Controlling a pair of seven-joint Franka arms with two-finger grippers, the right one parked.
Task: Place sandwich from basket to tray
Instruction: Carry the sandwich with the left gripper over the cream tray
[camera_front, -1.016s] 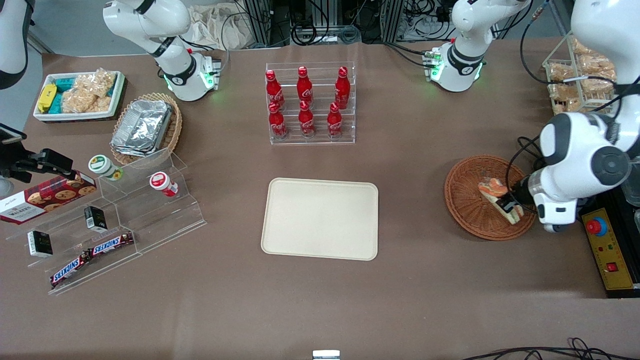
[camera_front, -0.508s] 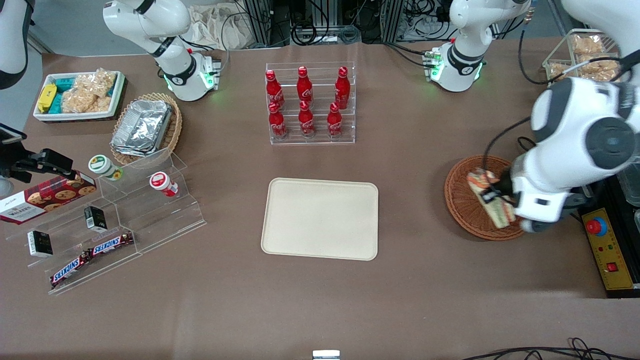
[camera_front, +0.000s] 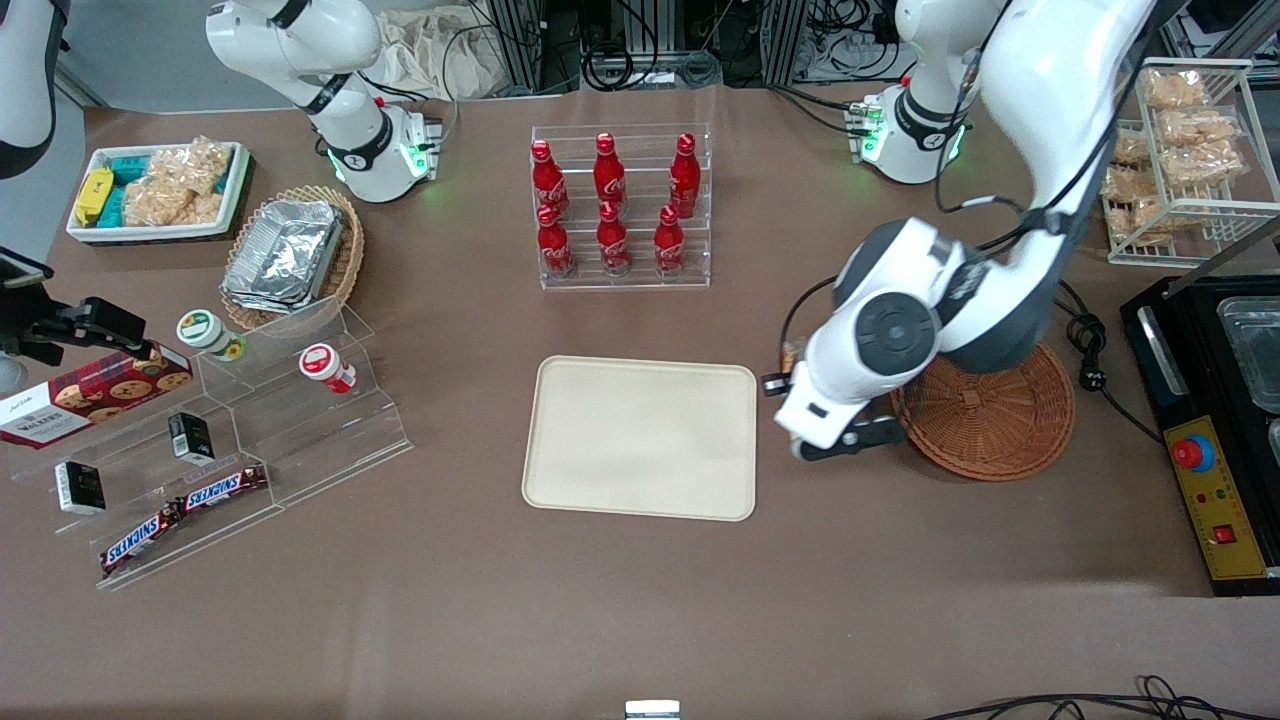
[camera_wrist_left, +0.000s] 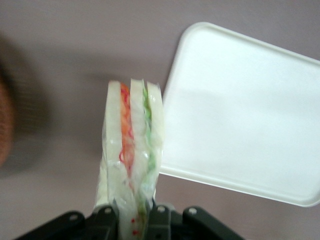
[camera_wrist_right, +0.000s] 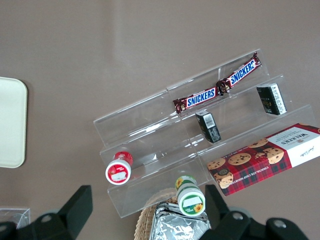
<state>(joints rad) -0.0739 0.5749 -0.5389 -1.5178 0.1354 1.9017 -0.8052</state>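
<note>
One pincer (camera_wrist_left: 131, 216) grips the sandwich (camera_wrist_left: 131, 150) above table, beside the tray (camera_wrist_left: 240, 115).

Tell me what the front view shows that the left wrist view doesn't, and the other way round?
Only the front view shows the round reddish-brown wicker basket clearly, now with nothing in it, and the six red bottles. Only the left wrist view shows the triangular pale-bread sandwich whole, its orange and green layers clamped in the left gripper. Both show the flat cream plastic tray, bare, and the brown table.
</note>
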